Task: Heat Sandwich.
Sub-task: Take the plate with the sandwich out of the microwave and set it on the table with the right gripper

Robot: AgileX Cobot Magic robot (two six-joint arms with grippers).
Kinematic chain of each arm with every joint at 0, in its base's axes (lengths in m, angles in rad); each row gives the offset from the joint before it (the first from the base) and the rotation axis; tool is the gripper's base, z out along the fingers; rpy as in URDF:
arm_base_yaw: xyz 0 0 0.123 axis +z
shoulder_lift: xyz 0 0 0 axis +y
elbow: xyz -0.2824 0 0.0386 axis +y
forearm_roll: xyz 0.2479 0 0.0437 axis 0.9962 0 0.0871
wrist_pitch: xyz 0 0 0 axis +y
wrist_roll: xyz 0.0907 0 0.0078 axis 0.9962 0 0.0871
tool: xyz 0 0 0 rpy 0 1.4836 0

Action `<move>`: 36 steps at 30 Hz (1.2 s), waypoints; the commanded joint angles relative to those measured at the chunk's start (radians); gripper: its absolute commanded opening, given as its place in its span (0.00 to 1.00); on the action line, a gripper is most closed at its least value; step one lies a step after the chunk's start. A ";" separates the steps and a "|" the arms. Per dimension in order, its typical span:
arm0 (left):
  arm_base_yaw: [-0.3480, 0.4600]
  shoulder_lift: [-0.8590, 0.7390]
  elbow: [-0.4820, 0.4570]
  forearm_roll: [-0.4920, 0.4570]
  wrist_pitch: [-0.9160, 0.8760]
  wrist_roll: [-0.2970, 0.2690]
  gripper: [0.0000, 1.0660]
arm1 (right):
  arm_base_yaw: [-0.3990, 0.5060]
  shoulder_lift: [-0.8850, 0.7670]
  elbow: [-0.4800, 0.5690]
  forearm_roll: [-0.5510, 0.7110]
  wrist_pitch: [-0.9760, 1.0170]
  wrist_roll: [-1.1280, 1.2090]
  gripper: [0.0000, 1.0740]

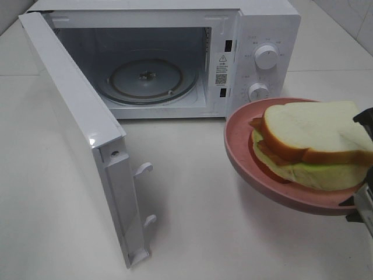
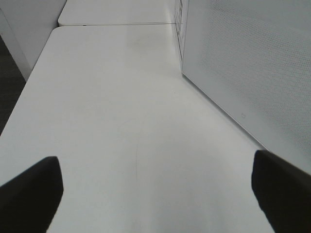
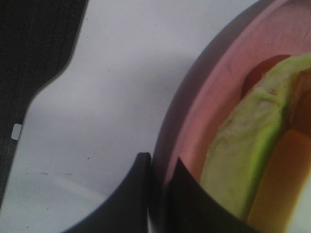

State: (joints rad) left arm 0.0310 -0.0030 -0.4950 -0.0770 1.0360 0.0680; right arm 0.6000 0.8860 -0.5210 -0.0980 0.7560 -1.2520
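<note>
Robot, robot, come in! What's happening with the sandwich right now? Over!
Right gripper shut on pink plate rim, plate held up off table. Sandwich riding on plate. Left gripper open, empty. Microwave door open, turntable bare, path clear.

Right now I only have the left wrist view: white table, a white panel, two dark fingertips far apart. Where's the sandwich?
Observer: The sandwich sits on a pink plate, held off the table to the right of the microwave.
Operator: Held by what?
Observer: The right gripper pinches the plate's rim, one finger on each side.
Operator: Is the microwave ready?
Observer: Its door stands wide open, and the glass turntable inside is bare.
</note>
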 commanded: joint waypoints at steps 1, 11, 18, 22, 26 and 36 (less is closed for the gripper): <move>0.004 -0.022 0.002 -0.004 -0.007 -0.004 0.95 | -0.003 -0.041 0.008 -0.062 0.011 0.083 0.01; 0.004 -0.022 0.002 -0.004 -0.007 -0.004 0.95 | -0.003 -0.059 0.009 -0.217 0.100 0.377 0.01; 0.004 -0.022 0.002 -0.004 -0.007 -0.004 0.95 | -0.003 -0.059 0.009 -0.266 0.128 0.505 0.01; 0.004 -0.022 0.002 -0.004 -0.007 -0.004 0.95 | -0.003 -0.059 0.008 -0.291 0.149 0.589 0.01; 0.004 -0.022 0.002 -0.004 -0.007 -0.004 0.95 | -0.003 -0.059 0.008 -0.319 0.174 0.704 0.01; 0.004 -0.022 0.002 -0.004 -0.007 -0.004 0.95 | -0.003 -0.025 0.007 -0.451 0.247 1.041 0.00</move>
State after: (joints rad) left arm 0.0310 -0.0030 -0.4950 -0.0770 1.0360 0.0680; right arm 0.6000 0.8480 -0.5100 -0.4920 0.9870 -0.2880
